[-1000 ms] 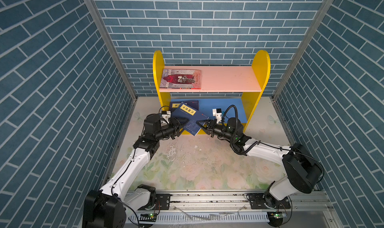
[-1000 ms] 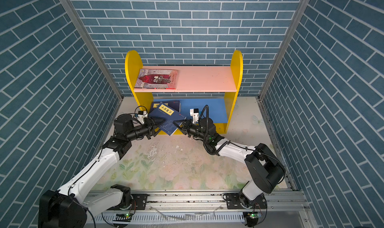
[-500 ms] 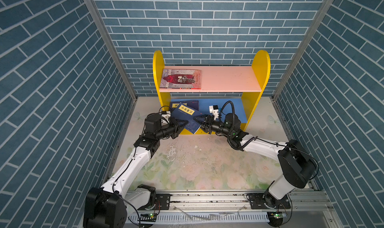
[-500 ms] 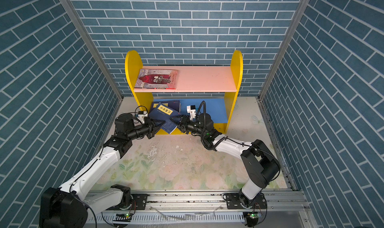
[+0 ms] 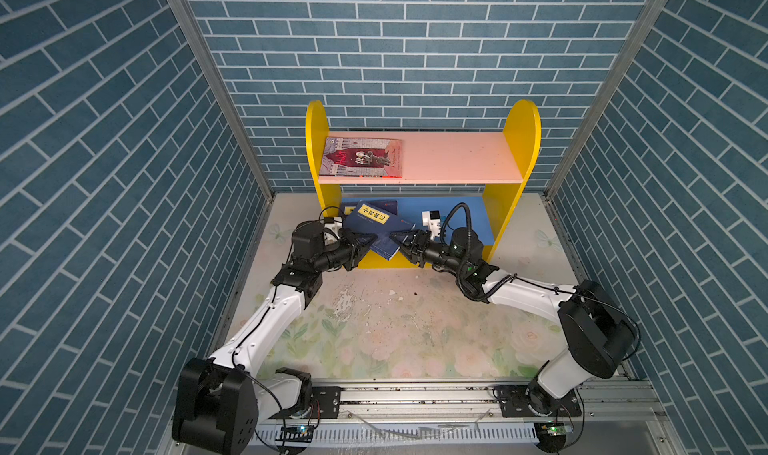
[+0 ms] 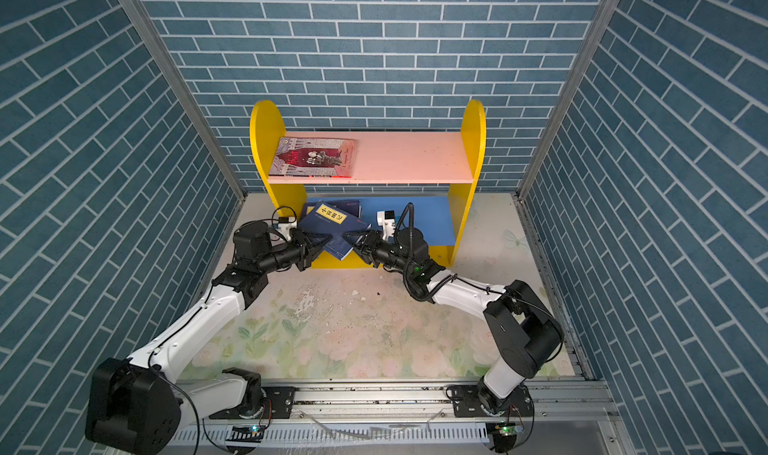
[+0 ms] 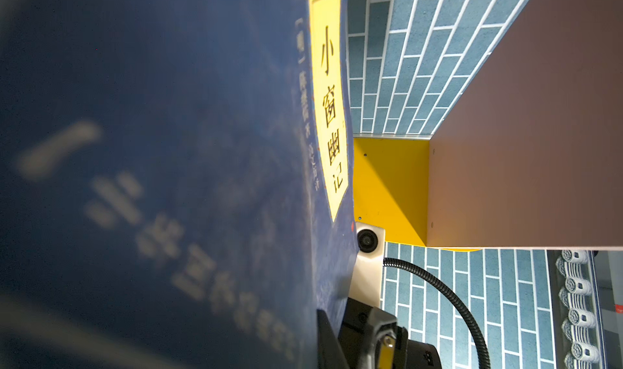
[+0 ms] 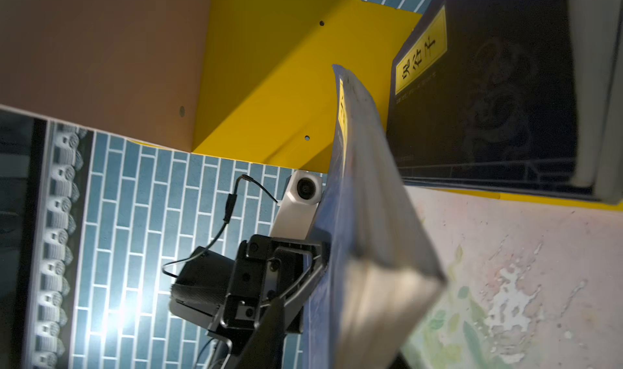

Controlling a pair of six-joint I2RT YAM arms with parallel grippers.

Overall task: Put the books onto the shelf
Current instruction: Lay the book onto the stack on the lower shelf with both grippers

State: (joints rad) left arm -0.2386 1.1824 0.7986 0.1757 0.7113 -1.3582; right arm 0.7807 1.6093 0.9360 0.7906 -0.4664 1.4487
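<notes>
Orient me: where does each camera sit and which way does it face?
Top views: high at front, looking down at shelf, both arms, left tool and right tool.
Left wrist: on left arm, along navy book toward shelf; shows right tool.
Right wrist: on right arm, along book's page edge; shows left tool.
Shared: all show the navy book.

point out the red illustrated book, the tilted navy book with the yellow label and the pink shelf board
red illustrated book (image 5: 361, 158), in a top view, middle of its cover
tilted navy book (image 5: 374, 216), in a top view, on its yellow label
pink shelf board (image 5: 457, 158), in a top view, bare middle
</notes>
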